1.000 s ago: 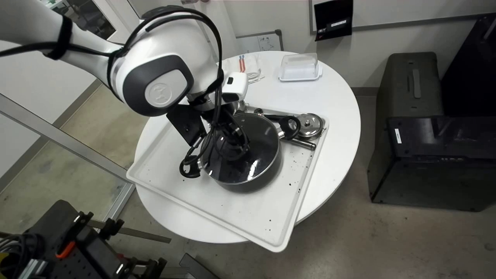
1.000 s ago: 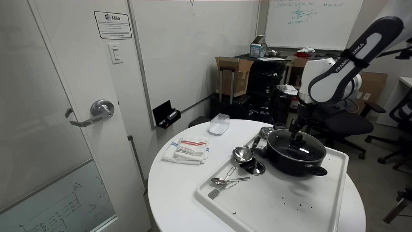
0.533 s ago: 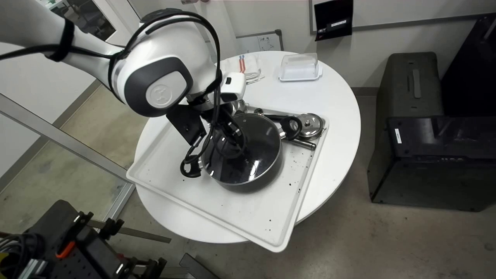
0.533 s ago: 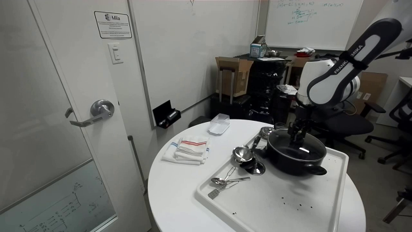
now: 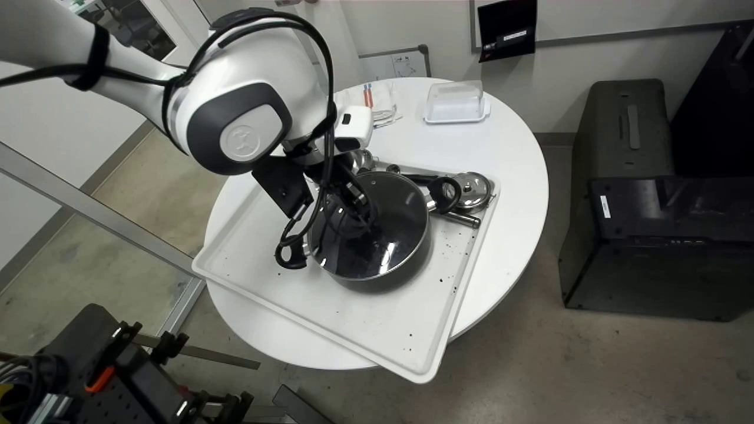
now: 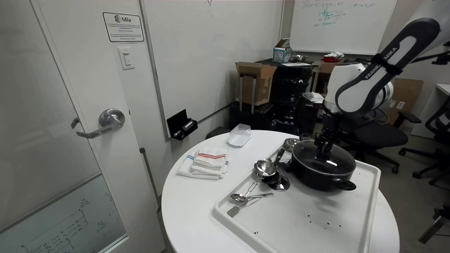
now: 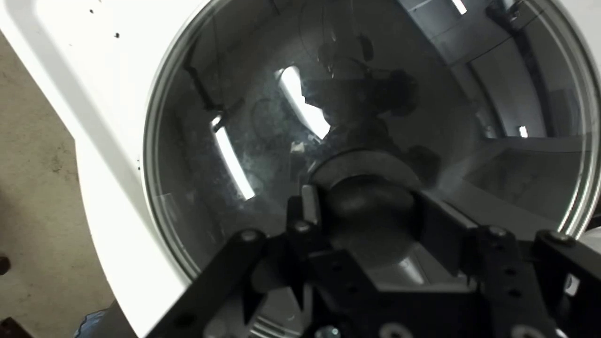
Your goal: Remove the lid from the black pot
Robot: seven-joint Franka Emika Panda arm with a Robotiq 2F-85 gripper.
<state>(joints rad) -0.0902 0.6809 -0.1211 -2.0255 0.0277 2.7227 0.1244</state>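
While atop pot (image 6: pixel 314 178), lid (image 7: pixel 361 117) knob-up.

We count one gripper (image 7: pixel 375 211), one lid (image 5: pixel 393 232), one pot (image 5: pixel 380 285).
In an exterior view, reckoned from the pot, we find two handles (image 5: pixel 299 254) at two and eight o'clock, one plastic box (image 5: pixel 455 101) at one o'clock, plus one tray (image 5: pixel 365 321) and one table (image 5: pixel 509 138).

In an exterior view, a white door (image 6: pixel 84 70) fills the left of the frame, a marked whiteboard (image 6: pixel 351 35) hangs upper right, and a black chair (image 6: pixel 381 136) stands beyond the round white table (image 6: pixel 190 211). In an exterior view, dark cases (image 5: pixel 624 135) stand at right on brownish floor (image 5: pixel 589 371), beside a pale wall (image 5: pixel 565 88).
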